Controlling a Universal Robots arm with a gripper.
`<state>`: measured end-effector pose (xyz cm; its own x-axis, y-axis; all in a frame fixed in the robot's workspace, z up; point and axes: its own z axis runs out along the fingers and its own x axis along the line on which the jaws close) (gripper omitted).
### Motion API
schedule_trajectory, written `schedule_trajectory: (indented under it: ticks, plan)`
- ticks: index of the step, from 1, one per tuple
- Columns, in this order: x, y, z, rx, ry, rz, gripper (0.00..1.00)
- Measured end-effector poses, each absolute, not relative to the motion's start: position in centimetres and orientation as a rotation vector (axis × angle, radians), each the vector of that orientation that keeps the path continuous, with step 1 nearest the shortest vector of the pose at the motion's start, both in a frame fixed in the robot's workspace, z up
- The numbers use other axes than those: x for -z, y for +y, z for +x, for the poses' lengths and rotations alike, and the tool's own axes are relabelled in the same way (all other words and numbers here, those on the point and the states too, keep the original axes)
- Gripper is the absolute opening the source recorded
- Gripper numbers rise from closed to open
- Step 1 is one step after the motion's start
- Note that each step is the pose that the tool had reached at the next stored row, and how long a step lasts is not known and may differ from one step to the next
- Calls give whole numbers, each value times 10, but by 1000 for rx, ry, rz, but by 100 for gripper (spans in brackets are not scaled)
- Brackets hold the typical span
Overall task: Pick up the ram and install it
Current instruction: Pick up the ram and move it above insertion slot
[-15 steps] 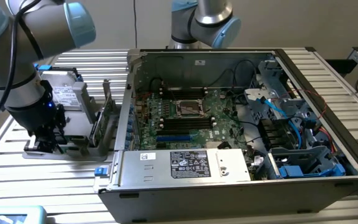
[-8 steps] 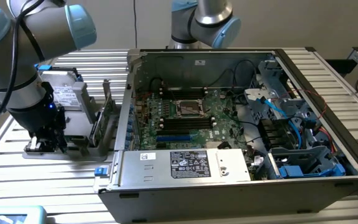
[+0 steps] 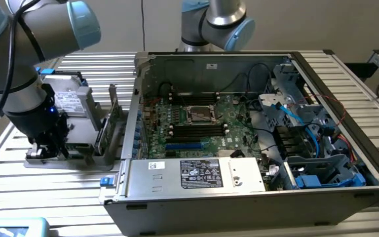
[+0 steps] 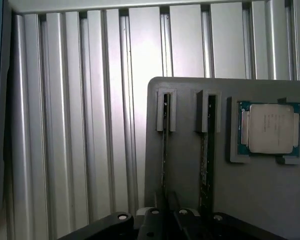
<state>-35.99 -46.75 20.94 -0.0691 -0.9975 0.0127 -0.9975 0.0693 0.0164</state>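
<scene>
1. Gripper (image 3: 45, 148), black, on the grey-and-blue robot arm (image 3: 18, 89), hangs low over the flat grey plastic holder tray (image 3: 77, 162) at the exterior view's left, on the ribbed aluminium table (image 3: 45, 190). A silver boxy hard drive (image 3: 67, 96) and a green expansion card with a metal bracket (image 3: 114, 121) stand in the same tray. Just beside the tray, toward the exterior view's right, lies the open grey metal computer case (image 3: 255, 195), its green motherboard (image 3: 232, 123) exposed.
2. Wrist view: the ram (image 4: 165, 150), a long thin green circuit-board stick seen edge-on, stands in a slot of the grey tray (image 4: 185, 100). The gripper (image 4: 168, 216) sits at one end of it, in line with it; whether it is clenched or released I cannot tell. A second, similar stick (image 4: 207, 160) stands in the neighbouring slot, between the ram and a square silver-capped processor (image 4: 268, 127) lying in its own recess.
</scene>
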Motion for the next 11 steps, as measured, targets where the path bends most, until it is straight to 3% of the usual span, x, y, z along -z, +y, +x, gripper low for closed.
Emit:
schedule_trajectory:
  ticks: [11]
  plan:
    - [-260, -467, -360, 5, -2282, 2129, 13]
